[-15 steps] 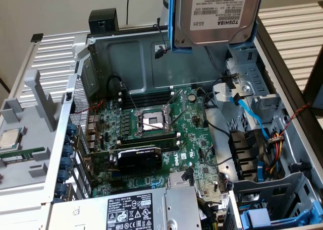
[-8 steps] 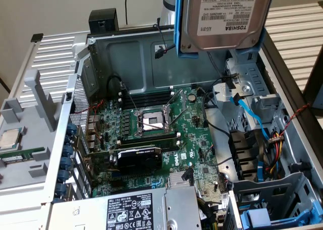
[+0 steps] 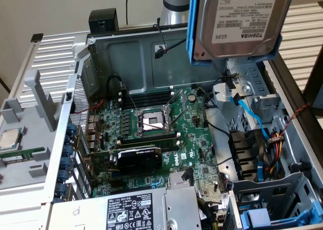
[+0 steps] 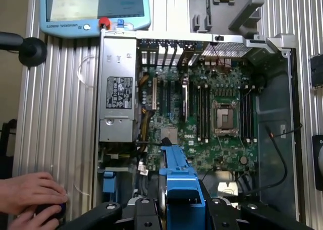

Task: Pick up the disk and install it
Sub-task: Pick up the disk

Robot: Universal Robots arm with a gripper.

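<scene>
The disk (image 3: 241, 19), a silver hard drive with a white Toshiba label in a blue carrier, hangs tilted in the air above the open computer case (image 3: 126, 48), over its back right corner in the exterior view. In the wrist view the carrier's blue edge (image 4: 180, 182) stands between my gripper's black fingers (image 4: 144, 212). My gripper (image 4: 182, 210) is shut on the disk. The silver arm (image 3: 175, 5) rises behind the disk. Below the disk lies the metal drive bay (image 3: 252, 101) with a blue cable.
The motherboard (image 3: 151, 139) with its open CPU socket (image 3: 151, 121) fills the case floor. A grey power-supply box (image 4: 118, 94) sits along one side. A person's hand (image 4: 30, 195) rests on the ribbed table beside the case. A teach pendant (image 4: 93, 10) lies nearby.
</scene>
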